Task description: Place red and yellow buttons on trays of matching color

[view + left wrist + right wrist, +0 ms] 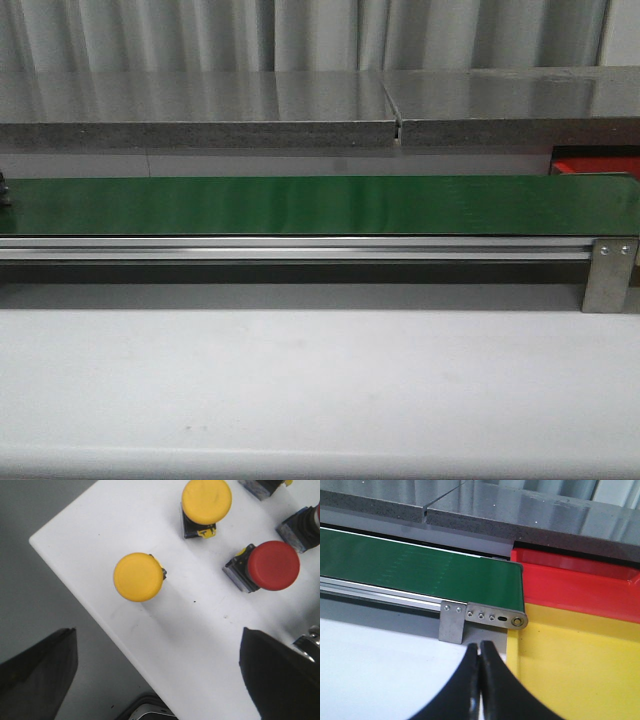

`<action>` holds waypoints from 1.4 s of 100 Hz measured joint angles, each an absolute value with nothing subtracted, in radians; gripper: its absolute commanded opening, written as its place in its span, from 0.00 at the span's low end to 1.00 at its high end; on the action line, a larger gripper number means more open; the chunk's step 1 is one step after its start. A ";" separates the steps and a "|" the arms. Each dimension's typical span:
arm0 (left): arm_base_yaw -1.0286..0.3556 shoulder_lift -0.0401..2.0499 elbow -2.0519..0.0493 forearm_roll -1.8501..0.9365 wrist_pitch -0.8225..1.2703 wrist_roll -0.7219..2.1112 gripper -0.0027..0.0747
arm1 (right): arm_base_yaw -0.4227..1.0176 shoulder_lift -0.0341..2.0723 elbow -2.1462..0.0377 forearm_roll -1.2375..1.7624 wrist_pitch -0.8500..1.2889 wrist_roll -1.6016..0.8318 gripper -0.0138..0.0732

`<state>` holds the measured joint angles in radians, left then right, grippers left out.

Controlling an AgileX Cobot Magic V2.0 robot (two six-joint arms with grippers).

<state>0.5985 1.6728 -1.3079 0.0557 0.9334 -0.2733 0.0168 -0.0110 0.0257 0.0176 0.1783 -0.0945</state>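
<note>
In the left wrist view, two yellow buttons [138, 577] [206, 501] and a red button [273, 565] stand on a white board [200, 630]. More buttons are cut off at the frame's edges. My left gripper [159, 680] is open and empty, its fingers [37, 675] spread on either side of the board's edge, short of the buttons. In the right wrist view my right gripper [480, 647] is shut and empty over the white table, beside a yellow tray [580, 665]. A red tray [580, 582] lies beyond it, and a sliver of it shows in the front view [592, 163]. Neither gripper shows in the front view.
A long green belt [320, 205] on an aluminium rail [300, 250] runs across the table, ending at a metal bracket [452, 622] by the trays. A grey stone shelf [200, 125] stands behind it. A dark object [150, 711] lies below the board's edge.
</note>
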 measured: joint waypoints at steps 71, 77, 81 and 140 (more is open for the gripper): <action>0.643 1.798 -1.243 0.036 0.778 -0.267 0.86 | 0.017 -0.011 0.026 0.018 0.178 -0.094 0.08; 0.643 1.813 -1.243 0.036 0.766 -0.267 0.86 | 0.017 -0.011 0.026 0.018 0.178 -0.094 0.08; 0.643 1.822 -1.243 0.036 0.758 -0.267 0.86 | 0.017 -0.011 0.026 0.018 0.178 -0.094 0.08; 0.643 1.857 -1.243 0.040 0.633 -0.267 0.86 | 0.017 -0.011 0.026 0.018 0.178 -0.094 0.08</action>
